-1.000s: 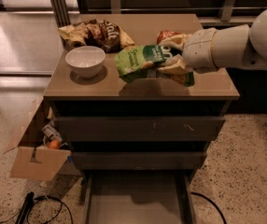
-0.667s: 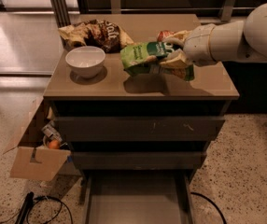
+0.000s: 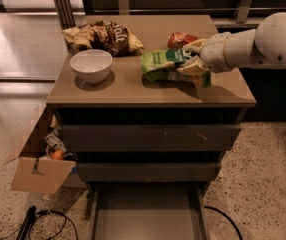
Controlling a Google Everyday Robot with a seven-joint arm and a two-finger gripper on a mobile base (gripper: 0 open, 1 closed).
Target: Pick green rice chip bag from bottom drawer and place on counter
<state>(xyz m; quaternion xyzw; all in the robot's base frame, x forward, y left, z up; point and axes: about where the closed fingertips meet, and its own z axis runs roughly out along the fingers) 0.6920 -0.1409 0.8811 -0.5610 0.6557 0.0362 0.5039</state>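
The gripper (image 3: 189,58) sits over the right half of the counter (image 3: 133,86), reached in from the right on a white arm (image 3: 263,41). Its two cream fingers (image 3: 194,46) are pressed onto the right end of the green rice chip bag (image 3: 158,64) from above and below, pinching it. The bag lies lengthwise, pointing left toward the middle of the counter, with a dark shadow directly under it. Whether it rests on the surface or hangs just above it cannot be told.

Other items on the counter:
- a white bowl (image 3: 91,65), upright, left of the bag and apart from it;
- a brown-and-cream chip bag (image 3: 105,35) at the rear left, just behind the bowl;
- a red packet (image 3: 180,39) just behind the gripper, partly hidden by it.

The bottom drawer (image 3: 145,211) stands pulled out toward the camera; the two drawers above it are shut. On the floor to the cabinet's left is an open cardboard box (image 3: 38,171) with small objects inside, and a black cable (image 3: 43,221) lies near it.
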